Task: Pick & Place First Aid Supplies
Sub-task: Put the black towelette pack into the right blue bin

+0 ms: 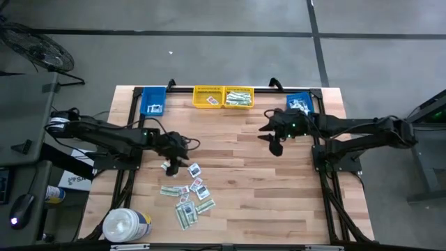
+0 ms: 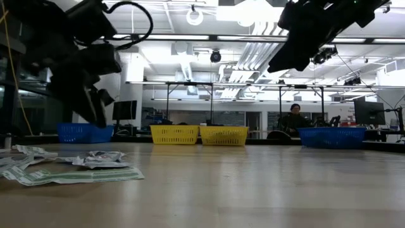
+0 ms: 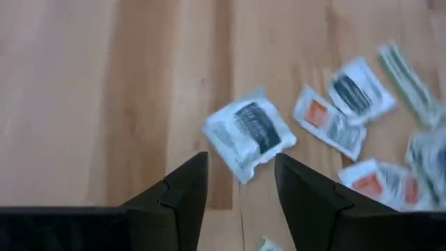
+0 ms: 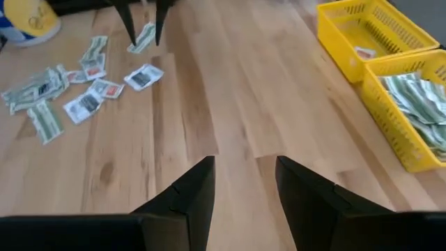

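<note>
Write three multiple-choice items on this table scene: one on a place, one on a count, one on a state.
1. The loose packets lie nearest which thing?
A. white tub
B. right blue bin
C. yellow bins

2. How many yellow bins stand at the far edge?
A. one
B. two
C. four

3. The left tool is:
A. open over a dark-marked packet
B. inside a bin
C. shut on the tub

Key: 1 A, white tub sits beside the pile. 2 B, yellow bins stand side by side. 3 A, fingers apart, dark-marked packet beyond them.
</note>
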